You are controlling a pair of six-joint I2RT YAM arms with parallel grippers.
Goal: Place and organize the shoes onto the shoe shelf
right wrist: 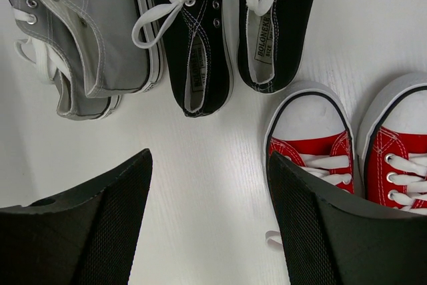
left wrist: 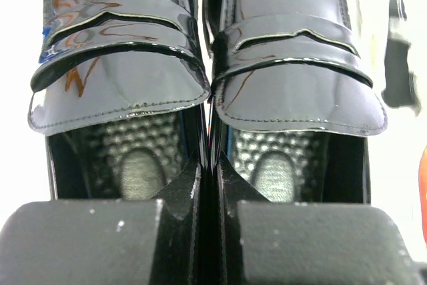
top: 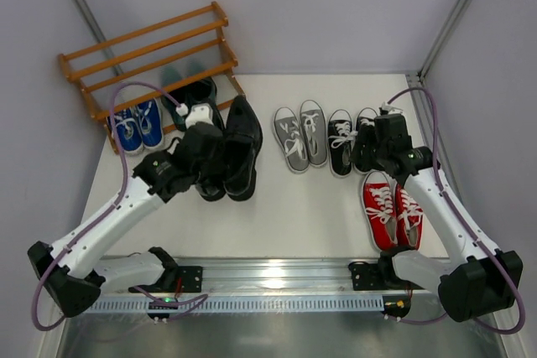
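Note:
My left gripper (top: 216,155) is shut on the pressed-together inner walls of the black leather loafers (top: 243,148), at the heel end. In the left wrist view its fingertips (left wrist: 193,185) pinch those walls between the two shiny loafers (left wrist: 293,71). The shoe shelf (top: 151,52) stands at the back left. Blue sneakers (top: 138,126) and dark green loafers (top: 189,85) sit at its foot. My right gripper (right wrist: 208,165) is open over bare table, between the black-and-white sneakers (right wrist: 200,38) and the red sneakers (right wrist: 310,145). Grey sneakers (right wrist: 87,38) lie to their left.
Grey walls close in the table (top: 285,215) on the left, back and right. A metal rail (top: 277,278) with both arm bases runs along the near edge. The red sneakers (top: 393,211) lie beside the right arm.

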